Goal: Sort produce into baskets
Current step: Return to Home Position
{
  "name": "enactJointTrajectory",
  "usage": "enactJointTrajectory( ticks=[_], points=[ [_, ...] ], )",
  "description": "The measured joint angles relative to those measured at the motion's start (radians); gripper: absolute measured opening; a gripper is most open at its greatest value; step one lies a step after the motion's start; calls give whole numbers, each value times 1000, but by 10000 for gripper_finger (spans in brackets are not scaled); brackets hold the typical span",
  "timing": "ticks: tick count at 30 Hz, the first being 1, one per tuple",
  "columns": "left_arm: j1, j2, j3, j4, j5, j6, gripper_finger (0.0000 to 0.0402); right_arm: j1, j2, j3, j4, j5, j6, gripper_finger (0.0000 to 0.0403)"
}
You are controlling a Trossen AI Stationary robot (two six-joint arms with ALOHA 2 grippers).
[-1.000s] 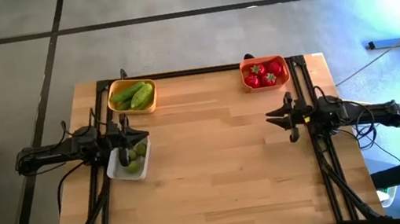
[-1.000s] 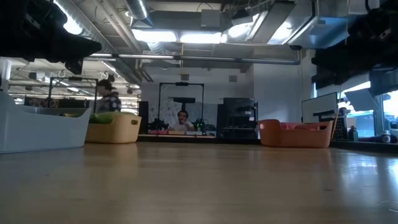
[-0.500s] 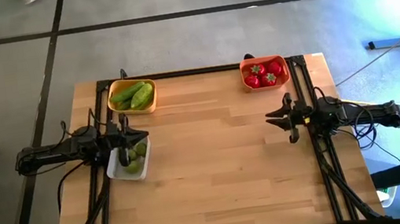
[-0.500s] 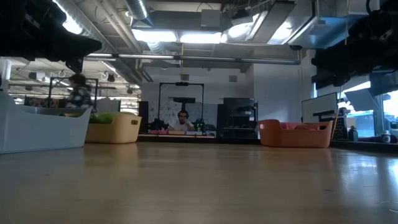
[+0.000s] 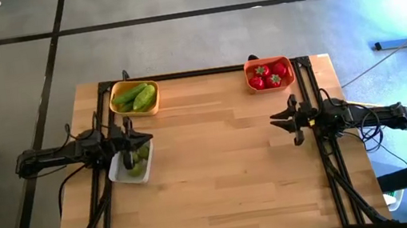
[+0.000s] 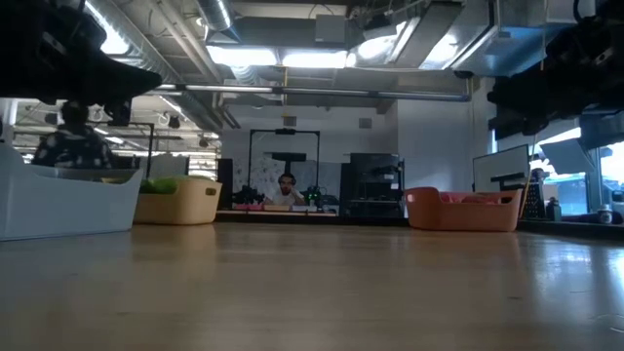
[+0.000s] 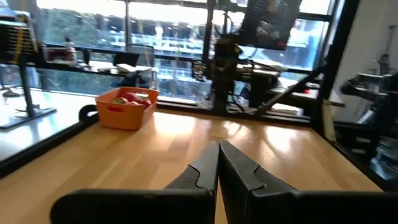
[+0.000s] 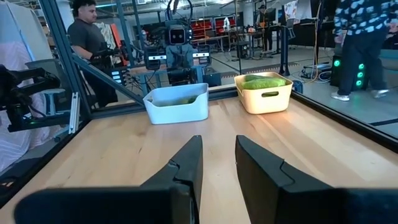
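The yellow basket (image 5: 134, 98) at the far left holds elongated green pieces (image 5: 139, 96). The orange basket (image 5: 269, 73) at the far right holds round red pieces (image 5: 267, 76). The whitish tray (image 5: 118, 173) at the left holds small round green pieces (image 5: 139, 157). My left gripper (image 5: 145, 139) is shut and empty, held above the tray's far edge; its fingers (image 7: 217, 163) meet in the left wrist view. My right gripper (image 5: 274, 123) is open and empty, above bare table at the right, its fingers (image 8: 189, 158) apart.
The wooden table (image 5: 221, 176) is bare across its middle and near half. Dark frame rails (image 5: 329, 168) run along both sides. People stand in the room beyond the table, one (image 8: 93, 46) in the right wrist view and one (image 6: 73, 146) behind the tray in the low view.
A person in the room beyond the table has walked toward the picture's left in the low view. Both arms and all the produce have kept still.
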Motion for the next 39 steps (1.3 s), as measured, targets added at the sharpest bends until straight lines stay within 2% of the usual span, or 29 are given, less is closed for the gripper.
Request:
enactJointTrajectory(
  ticks=[39],
  points=[
    [0,2,1,-6,-7,-6,8,0,0,-2,24,-2,1,87]
  ],
)
